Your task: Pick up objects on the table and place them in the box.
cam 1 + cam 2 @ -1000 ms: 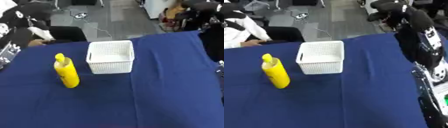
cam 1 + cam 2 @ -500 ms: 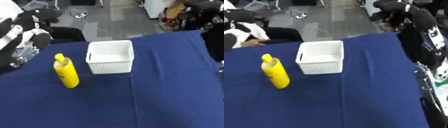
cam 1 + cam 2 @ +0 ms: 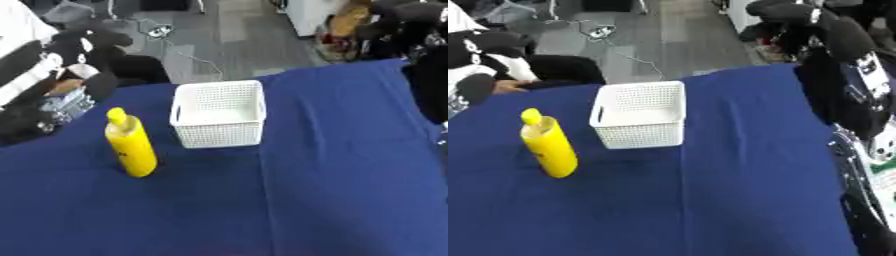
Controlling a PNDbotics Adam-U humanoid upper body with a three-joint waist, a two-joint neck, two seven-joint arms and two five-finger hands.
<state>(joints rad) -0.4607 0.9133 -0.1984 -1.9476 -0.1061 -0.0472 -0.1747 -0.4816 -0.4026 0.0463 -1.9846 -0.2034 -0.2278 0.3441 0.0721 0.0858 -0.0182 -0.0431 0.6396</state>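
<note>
Left eye view: yellow bottle (image 3: 131, 148) upright near the tabletop's (image 3: 350, 200) left edge, just beside the white box (image 3: 219, 113) toward the far edge; left hand (image 3: 52, 97) at the left edge, finger state indiscernible. Right eye view: right arm (image 3: 850, 95) at the right edge, hand in view. Advice: grasp bottle mid-body, lift clear of box rim.

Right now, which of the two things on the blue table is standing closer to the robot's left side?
The yellow bottle. It stands upright to the left of the white basket, apart from it, nearer the table's left edge.
</note>
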